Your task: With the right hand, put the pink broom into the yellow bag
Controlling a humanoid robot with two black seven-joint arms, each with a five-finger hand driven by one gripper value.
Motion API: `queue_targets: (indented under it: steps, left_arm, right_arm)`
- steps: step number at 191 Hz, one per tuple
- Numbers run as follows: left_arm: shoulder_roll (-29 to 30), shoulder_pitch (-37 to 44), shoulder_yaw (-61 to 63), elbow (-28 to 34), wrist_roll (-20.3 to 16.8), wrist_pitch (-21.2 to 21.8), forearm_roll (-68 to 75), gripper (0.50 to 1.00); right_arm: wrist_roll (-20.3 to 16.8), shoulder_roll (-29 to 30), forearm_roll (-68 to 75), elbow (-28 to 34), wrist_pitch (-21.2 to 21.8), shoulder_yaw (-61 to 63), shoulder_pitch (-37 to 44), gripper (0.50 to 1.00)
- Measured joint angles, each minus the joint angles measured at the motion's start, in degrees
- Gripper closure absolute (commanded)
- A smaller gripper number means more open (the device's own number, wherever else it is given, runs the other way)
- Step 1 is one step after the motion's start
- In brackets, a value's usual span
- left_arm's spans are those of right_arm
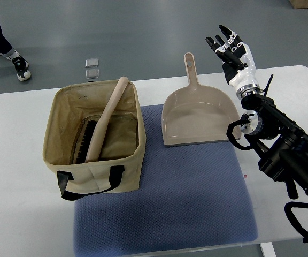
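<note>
The pale pink broom (105, 121) stands slanted inside the open tan-yellow bag (98, 172), its dark bristles down on the bag's floor at the left and its handle leaning up over the far rim, the bag sitting upright on the table's left side.

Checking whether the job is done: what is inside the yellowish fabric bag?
A pink broom stands tilted inside the bag, bristles down, handle poking over the rim. The open top shows much of the bag's floor.
</note>
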Motion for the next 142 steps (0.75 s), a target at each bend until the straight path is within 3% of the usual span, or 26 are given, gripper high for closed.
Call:
queue_targets:
  steps: [57, 142]
  left_arm:
    - [0.0, 0.0, 0.0, -0.1, 0.0, 0.0, 0.0, 0.5]
    - [0.0, 0.0, 0.0, -0.1, 0.0, 0.0, 0.0, 0.5]
  right_arm:
    - [2.3, -0.1, 4.2, -0.2, 1.2, 1.9, -1.6, 0.57]
    - [2.8, 0.0, 4.3, -0.2, 1.1, 2.3, -2.1, 0.57]
